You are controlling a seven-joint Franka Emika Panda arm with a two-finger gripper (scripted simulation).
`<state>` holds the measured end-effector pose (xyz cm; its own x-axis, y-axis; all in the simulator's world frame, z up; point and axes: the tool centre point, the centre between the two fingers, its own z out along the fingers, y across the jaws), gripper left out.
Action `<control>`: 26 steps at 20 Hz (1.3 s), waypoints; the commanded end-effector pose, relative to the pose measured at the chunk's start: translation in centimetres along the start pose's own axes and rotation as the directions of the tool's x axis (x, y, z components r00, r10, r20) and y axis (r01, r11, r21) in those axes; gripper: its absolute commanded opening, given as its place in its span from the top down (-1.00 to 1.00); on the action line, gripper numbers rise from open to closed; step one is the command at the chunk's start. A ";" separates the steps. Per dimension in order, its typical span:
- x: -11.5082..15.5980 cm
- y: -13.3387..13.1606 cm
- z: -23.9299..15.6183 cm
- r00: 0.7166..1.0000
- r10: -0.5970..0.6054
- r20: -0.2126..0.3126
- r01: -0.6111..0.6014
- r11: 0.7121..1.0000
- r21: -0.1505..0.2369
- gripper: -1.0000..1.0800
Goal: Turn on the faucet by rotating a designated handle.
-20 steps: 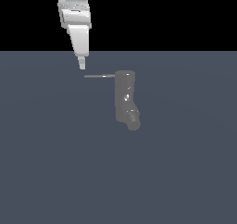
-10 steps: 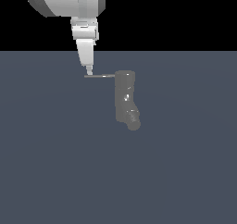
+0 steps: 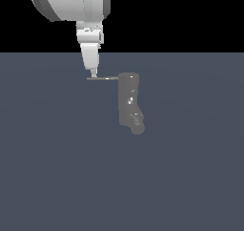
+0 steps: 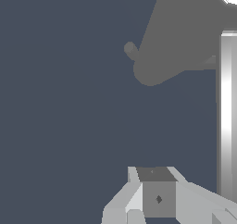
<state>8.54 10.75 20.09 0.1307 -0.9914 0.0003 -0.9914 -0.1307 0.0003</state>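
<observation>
I'm seeing a flat slate-blue floor (image 3: 62,177) filling the lower part of the exterior view, uniform and matte, ending in a straight edge against a black background. Only one thing is standing on it — the faucet (image 3: 128,103), a grey column with white glints, sitting near the middle and reaching toward the exterior view's right at its knobbly end.

A simulator's bare scene: flat slate-blue floor (image 3: 57,177), black backdrop (image 3: 190,15), no furnishings.
</observation>
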 end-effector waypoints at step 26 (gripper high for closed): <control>0.2 6.3 0.0 1.000 0.000 0.000 0.000 1.000 0.000 1.00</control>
<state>2.91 9.86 20.11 0.1310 -0.9914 -0.0009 -0.9914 -0.1310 -0.0037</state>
